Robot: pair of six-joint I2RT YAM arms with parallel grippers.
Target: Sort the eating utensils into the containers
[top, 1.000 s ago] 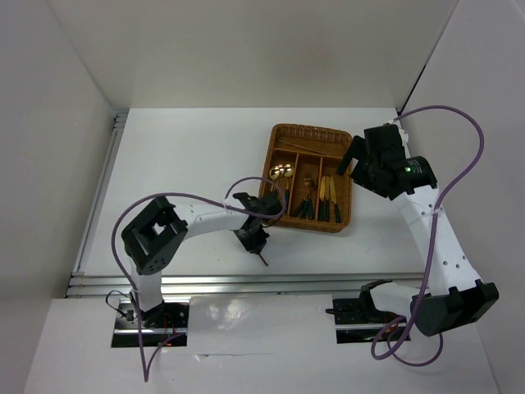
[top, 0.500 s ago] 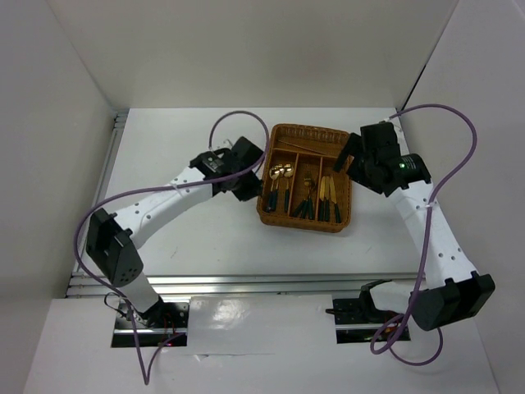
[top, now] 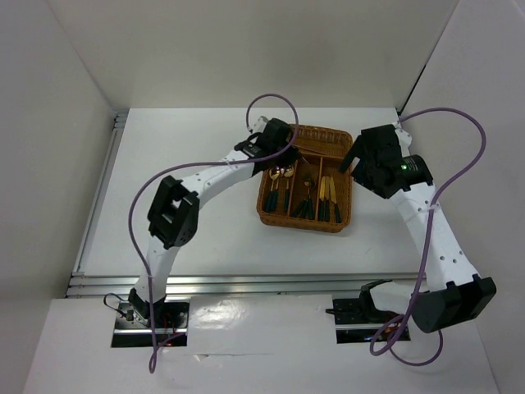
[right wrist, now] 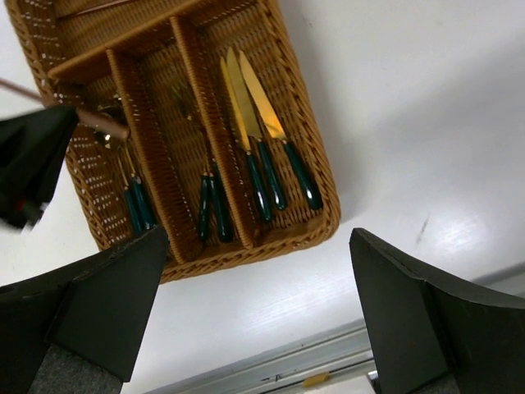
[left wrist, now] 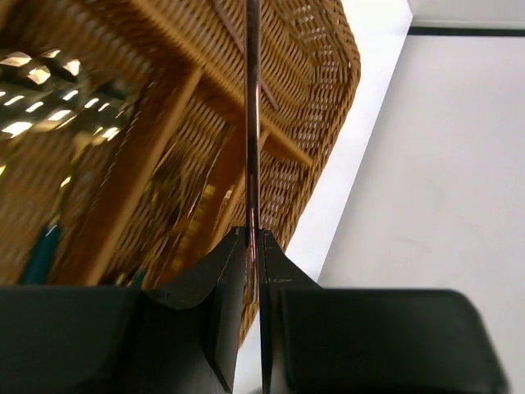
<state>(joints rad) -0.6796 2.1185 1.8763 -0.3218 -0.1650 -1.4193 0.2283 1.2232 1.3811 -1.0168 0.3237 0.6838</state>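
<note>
The brown wicker tray (top: 345, 215) stands mid-table. Its long compartments hold gold spoons (top: 281, 175), forks (top: 308, 197) and knives (top: 330, 193) with dark green handles. One thin brown chopstick (top: 316, 148) lies in the far cross compartment. My left gripper (top: 279, 153) hovers over the tray's far left corner, shut on a second chopstick (left wrist: 252, 123) that points forward over the tray (left wrist: 320, 98). My right gripper (top: 355, 164) is open and empty at the tray's right side. In the right wrist view it (right wrist: 258, 238) looks down on the knives (right wrist: 262, 139) and the tray (right wrist: 312, 176).
White walls close in the table on three sides. A metal rail (top: 246, 283) runs along the near edge and another (top: 102, 189) along the left edge. Purple cables (top: 271, 103) loop above both arms.
My left arm has swung from the table in front of the tray's left end up to the tray's far left corner, carrying the chopstick. The right arm has barely moved.
</note>
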